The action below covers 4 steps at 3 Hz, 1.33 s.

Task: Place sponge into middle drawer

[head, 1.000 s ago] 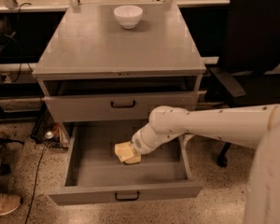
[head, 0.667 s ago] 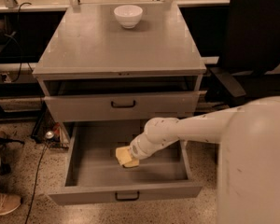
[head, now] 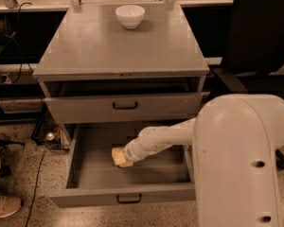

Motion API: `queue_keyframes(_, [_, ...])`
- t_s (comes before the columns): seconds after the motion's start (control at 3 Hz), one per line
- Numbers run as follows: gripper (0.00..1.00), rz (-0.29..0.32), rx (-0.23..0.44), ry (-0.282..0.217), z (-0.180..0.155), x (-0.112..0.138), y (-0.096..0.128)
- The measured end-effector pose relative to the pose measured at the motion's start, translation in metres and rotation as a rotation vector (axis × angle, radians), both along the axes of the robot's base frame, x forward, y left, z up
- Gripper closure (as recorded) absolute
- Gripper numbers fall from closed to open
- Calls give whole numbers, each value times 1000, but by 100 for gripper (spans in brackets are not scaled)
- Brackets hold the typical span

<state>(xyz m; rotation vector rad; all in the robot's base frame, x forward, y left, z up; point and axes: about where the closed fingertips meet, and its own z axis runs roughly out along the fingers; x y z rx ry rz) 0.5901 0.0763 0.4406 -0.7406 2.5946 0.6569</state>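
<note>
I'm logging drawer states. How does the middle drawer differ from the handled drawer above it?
The middle drawer is pulled far out, its inside showing; the upper drawer sits almost shut. The middle drawer holds the sponge, with the gripper reaching down into it at the sponge; the upper drawer's inside is hidden. Both have grey fronts with a small black bar handle.

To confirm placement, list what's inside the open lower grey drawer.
The pale yellow foam sponge is inside the grey metal middle drawer, with the gripper at it. The white arm covers part of the floor.
</note>
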Motion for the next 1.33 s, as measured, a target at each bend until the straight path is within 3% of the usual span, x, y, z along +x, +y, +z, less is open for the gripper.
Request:
queue_keyframes(0.67, [4, 85, 111, -37, -12, 27, 56])
queue_keyframes(1.0, [0, 94, 126, -53, -9, 33, 58])
queue_keyframes(1.33, [0, 59, 87, -55, 0, 26, 28])
